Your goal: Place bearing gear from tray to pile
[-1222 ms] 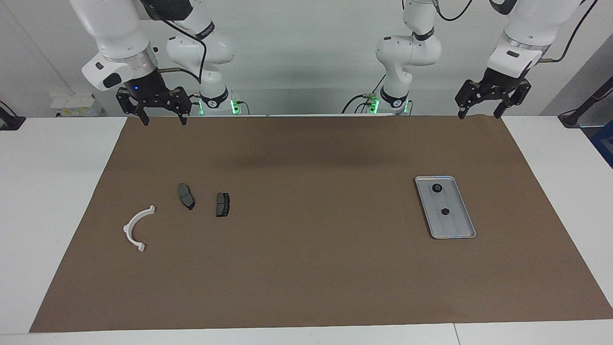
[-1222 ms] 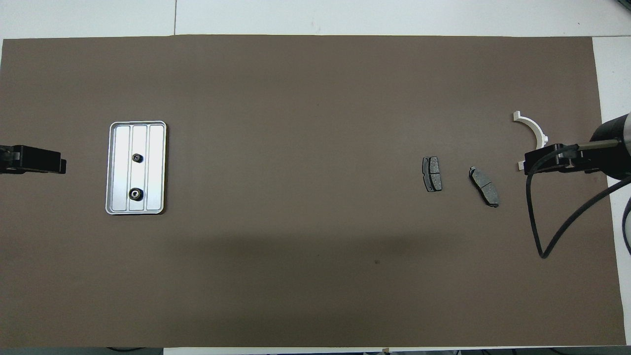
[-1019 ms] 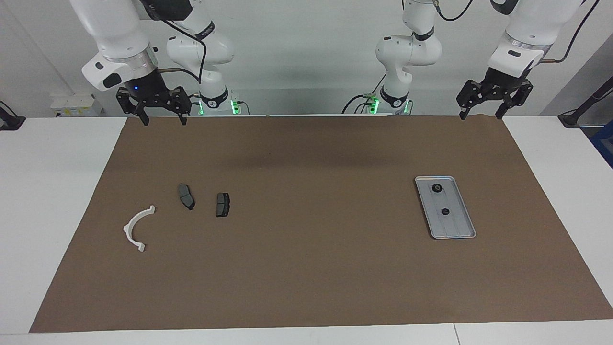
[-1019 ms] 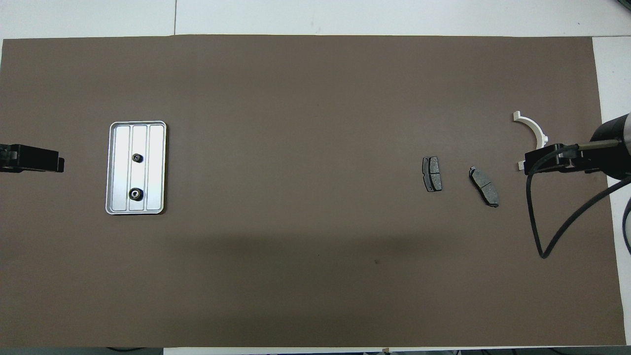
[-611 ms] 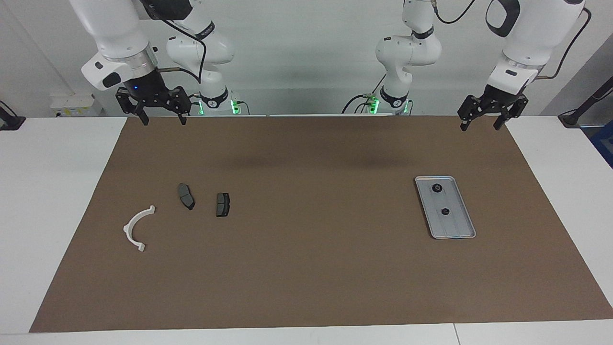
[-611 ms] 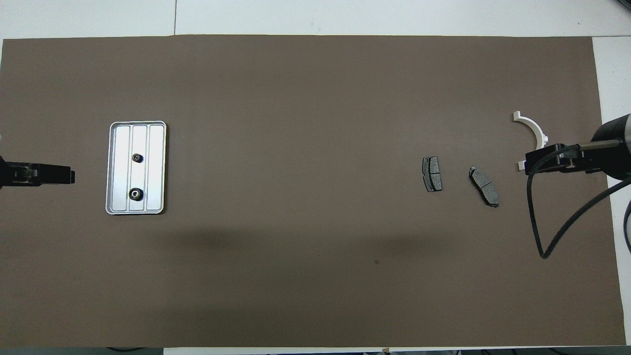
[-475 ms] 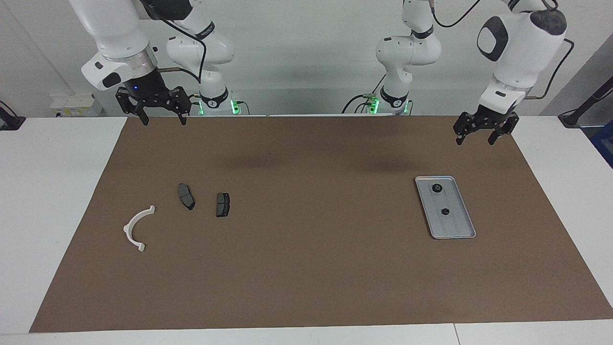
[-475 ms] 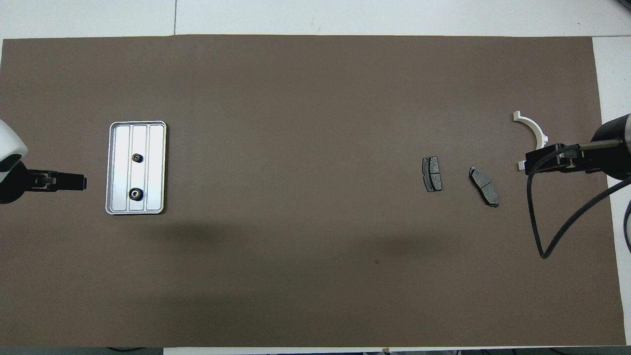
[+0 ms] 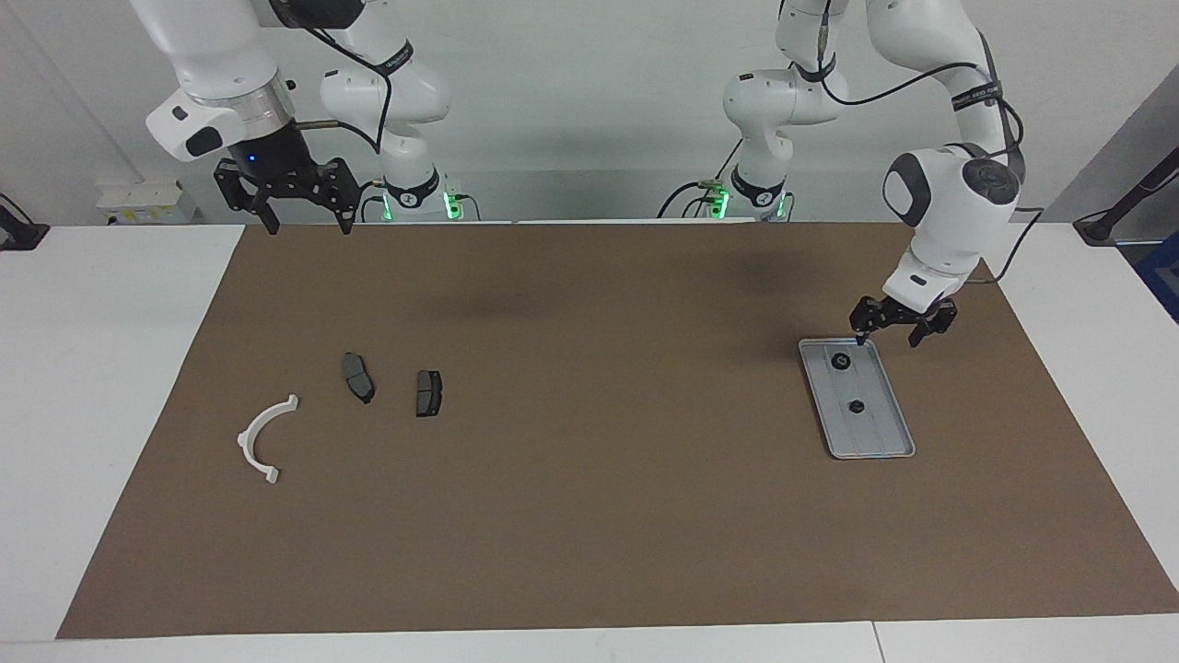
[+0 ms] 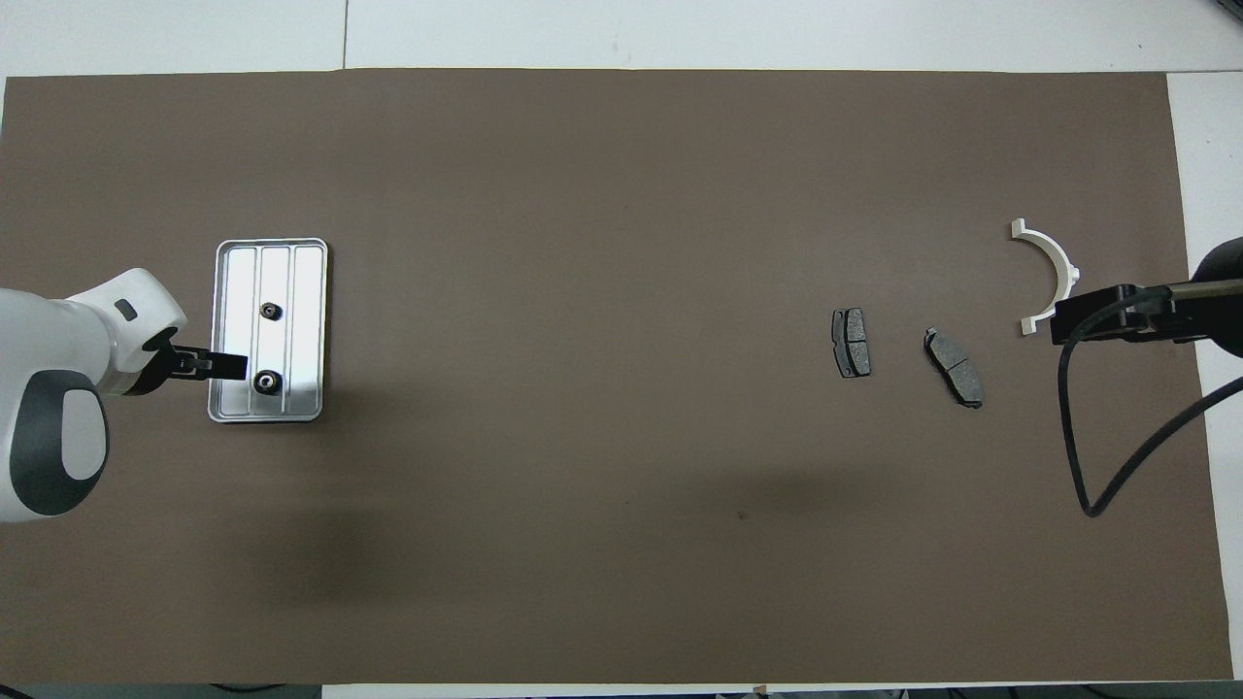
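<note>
Two dark bearing gears [image 9: 840, 361] lie in the silver tray [image 9: 898, 433]. The left gripper [image 9: 891, 339], fingers spread and empty, hangs over the tray's robot-side rim; the right gripper [image 9: 302, 216] waits spread. From overhead, the pile [image 10: 1047, 260] sits well apart from the tray. Reaching seems underway; next, lowering around one gear.

Gear [image 9: 840, 361] teeth too small to tell (both views), cable [image 10: 1117, 456] cut off.

High facing camera, steep overhead camera (half-turn apart), both showing brown mat [image 9: 589, 433]
</note>
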You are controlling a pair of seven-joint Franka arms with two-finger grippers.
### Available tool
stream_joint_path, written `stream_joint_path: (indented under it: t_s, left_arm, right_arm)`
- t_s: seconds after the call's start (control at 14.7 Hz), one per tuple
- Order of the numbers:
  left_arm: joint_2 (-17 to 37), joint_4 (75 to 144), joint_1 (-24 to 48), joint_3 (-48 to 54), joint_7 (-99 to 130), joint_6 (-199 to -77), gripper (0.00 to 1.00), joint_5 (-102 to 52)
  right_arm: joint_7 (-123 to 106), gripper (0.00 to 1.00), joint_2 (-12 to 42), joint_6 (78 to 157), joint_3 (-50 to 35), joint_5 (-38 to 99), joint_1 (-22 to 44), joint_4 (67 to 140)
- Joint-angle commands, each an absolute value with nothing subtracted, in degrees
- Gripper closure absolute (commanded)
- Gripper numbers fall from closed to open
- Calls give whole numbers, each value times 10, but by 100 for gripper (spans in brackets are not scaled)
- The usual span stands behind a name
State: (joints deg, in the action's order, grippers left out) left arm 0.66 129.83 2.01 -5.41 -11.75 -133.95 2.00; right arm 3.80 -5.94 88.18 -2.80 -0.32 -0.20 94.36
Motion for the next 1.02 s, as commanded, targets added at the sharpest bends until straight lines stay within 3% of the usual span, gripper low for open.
stream_joint_path:
  t_s: [0.0, 0.48, 0.95]
  left_arm:
    - [12, 1316, 34, -55, -116, -1366, 4, 28]
    - [37, 1325, 41, -54, -121, -1383, 4, 28]
    - [50, 1325, 42, -52, -121, -1393, 4, 24]
  right_arm:
    - [31, 0, -73, 882, -29, 8, -9, 947]
    - [36, 0, -90, 895, -29, 9, -8, 1002]
    - [50, 0, -72, 1086, -29, 8, -1, 1163]
